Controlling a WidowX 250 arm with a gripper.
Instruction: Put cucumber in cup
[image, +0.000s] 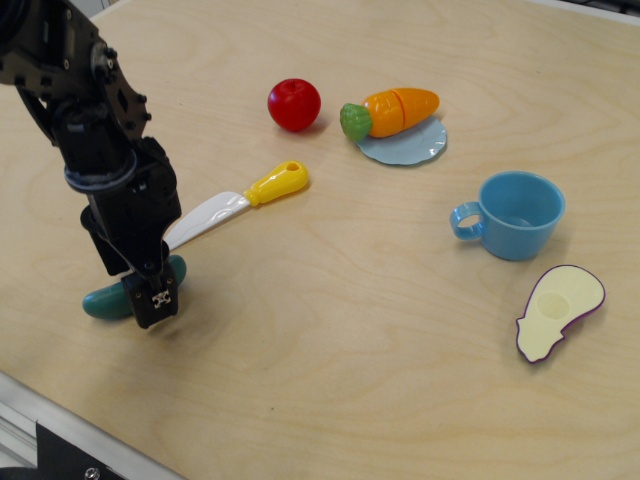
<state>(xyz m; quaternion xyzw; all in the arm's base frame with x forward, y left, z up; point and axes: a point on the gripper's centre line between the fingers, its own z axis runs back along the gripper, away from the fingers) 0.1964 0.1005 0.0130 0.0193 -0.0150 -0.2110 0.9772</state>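
Observation:
The dark teal-green cucumber (104, 300) lies on the wooden table (330, 320) at the front left. My gripper (152, 296) is down over its middle. One black finger (157, 302) stands in front of the cucumber and the other is hidden behind it. The cucumber's two ends show on either side of the finger. I cannot tell whether the jaws press on it. The light blue cup (518, 214) stands upright and empty at the right, handle to the left, far from the gripper.
A yellow-handled toy knife (240, 200) lies just behind the gripper. A red tomato (294, 104) and an orange carrot (392, 110) on a pale blue plate (412, 146) are at the back. A halved eggplant (558, 310) lies in front of the cup.

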